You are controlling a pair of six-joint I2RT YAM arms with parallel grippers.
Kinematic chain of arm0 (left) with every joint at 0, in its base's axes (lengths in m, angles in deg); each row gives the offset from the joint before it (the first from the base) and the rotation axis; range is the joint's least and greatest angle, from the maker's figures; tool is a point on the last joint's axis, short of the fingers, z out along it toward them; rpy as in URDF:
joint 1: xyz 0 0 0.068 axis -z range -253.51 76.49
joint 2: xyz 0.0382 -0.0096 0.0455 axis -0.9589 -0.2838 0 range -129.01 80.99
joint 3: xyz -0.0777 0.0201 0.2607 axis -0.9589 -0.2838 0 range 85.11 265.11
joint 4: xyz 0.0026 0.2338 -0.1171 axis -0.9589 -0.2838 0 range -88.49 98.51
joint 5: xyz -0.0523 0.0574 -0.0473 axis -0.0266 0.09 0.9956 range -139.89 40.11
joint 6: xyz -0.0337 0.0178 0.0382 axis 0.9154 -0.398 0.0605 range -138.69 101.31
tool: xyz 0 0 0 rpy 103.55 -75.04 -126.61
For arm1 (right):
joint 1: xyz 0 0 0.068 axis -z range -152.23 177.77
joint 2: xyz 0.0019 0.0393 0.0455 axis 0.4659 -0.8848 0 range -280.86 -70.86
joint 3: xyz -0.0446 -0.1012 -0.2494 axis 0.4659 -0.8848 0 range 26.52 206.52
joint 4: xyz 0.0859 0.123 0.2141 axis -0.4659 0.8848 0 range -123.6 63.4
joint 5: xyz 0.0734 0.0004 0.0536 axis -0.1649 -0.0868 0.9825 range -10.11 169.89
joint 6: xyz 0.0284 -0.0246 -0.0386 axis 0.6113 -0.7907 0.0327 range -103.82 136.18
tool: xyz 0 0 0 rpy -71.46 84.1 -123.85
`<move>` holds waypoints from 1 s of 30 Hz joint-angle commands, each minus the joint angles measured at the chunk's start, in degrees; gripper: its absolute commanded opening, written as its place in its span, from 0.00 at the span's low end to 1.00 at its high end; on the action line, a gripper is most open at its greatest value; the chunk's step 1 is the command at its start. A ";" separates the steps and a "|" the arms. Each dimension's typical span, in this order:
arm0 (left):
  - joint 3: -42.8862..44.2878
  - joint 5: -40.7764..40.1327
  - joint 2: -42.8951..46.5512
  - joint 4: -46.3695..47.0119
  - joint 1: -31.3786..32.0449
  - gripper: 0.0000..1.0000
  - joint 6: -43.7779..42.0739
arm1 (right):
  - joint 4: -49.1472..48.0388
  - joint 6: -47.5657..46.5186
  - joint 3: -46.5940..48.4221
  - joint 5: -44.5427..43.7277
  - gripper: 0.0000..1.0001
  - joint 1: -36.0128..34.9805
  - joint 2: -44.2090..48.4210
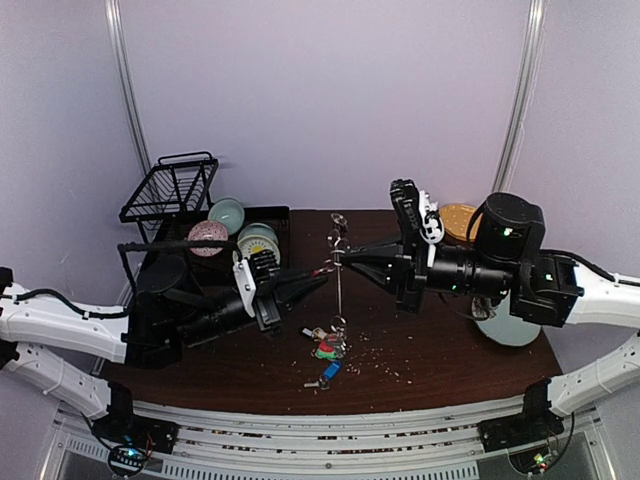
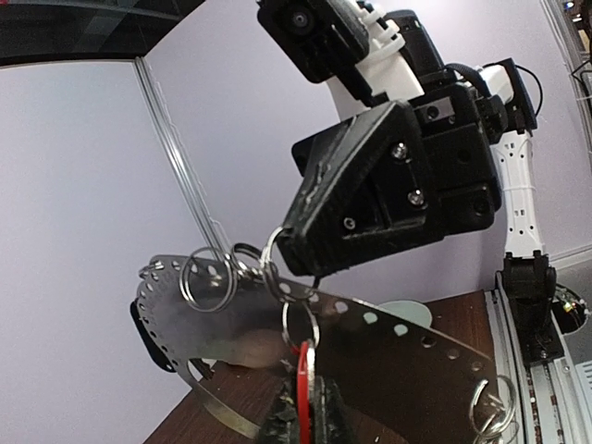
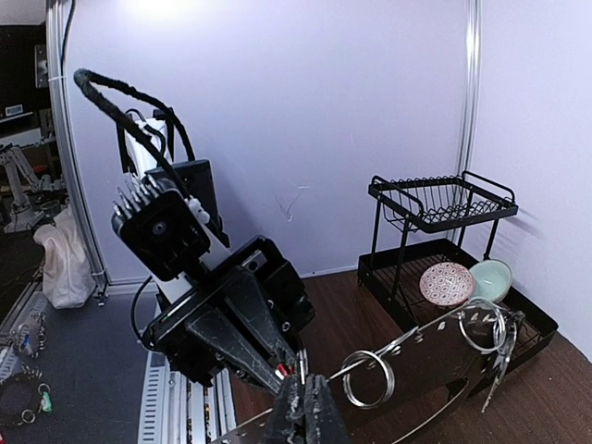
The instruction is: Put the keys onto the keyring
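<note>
- Keyring (image 1: pixel 340 262) hangs upright above the dark bench (image 1: pixel 420 350), held between both arms.
- Left end effector (image 1: pixel 322 272) is clamped on a red-tagged key (image 2: pixel 302 375).
- Right end effector (image 1: pixel 345 256) is pinched closed on the keyring.
- Loose keys (image 1: pixel 328 347) lie on the bench below.

Two white-and-black arms with black wedge-shaped grippers

The left arm (image 1: pixel 60 330) and right arm (image 1: pixel 600 300) had white shells, black joint housings with green lights, and black cables; the right gripper (image 2: pixel 370 199) showed silver screws and a white wrist-camera bracket.
</note>
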 commanded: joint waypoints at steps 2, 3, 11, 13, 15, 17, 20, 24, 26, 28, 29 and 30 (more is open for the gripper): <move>-2.69 -1.92 -2.26 6.44 0.32 0.00 0.37 | -15.43 5.25 0.70 0.15 0.00 0.35 -0.25; -2.95 -3.40 -2.50 7.05 0.39 0.00 -0.12 | -16.05 5.51 0.84 0.28 0.00 0.39 -0.54; 1.00 -1.19 -7.62 4.62 3.84 0.12 -9.60 | -19.47 6.20 -0.18 0.83 0.00 0.37 -3.06; -0.06 0.42 -5.87 4.94 3.84 0.44 -7.61 | -18.71 5.91 -0.39 1.07 0.00 0.49 -2.84; -3.44 0.77 -2.56 7.01 3.37 0.61 -6.56 | -18.11 5.51 -1.30 1.05 0.00 0.76 -2.15; -5.14 2.05 0.94 4.67 2.23 0.69 -5.66 | -18.21 5.43 -2.42 2.37 0.00 1.35 -1.51; -4.32 7.12 6.54 -5.66 -0.43 0.75 -4.40 | -17.59 5.07 -3.59 5.99 0.00 2.48 -0.90; -3.76 13.16 12.79 -15.03 -4.59 0.79 -3.21 | -18.77 4.88 -4.80 12.69 0.00 3.82 -0.43; -3.06 17.69 15.23 -18.56 -7.07 0.81 -2.90 | -17.72 4.20 -4.42 14.02 0.00 3.97 -0.90; -2.23 22.12 16.57 -21.86 -9.68 0.82 -2.96 | -16.93 3.65 -4.03 14.34 0.00 3.99 -1.48; -1.82 23.26 16.66 -22.73 -10.60 0.82 -2.98 | -17.06 3.51 -4.02 14.66 0.00 4.04 -1.71; -1.10 22.84 16.37 -23.04 -10.91 0.81 -3.09 | -17.18 3.34 -3.98 14.96 0.00 4.02 -1.96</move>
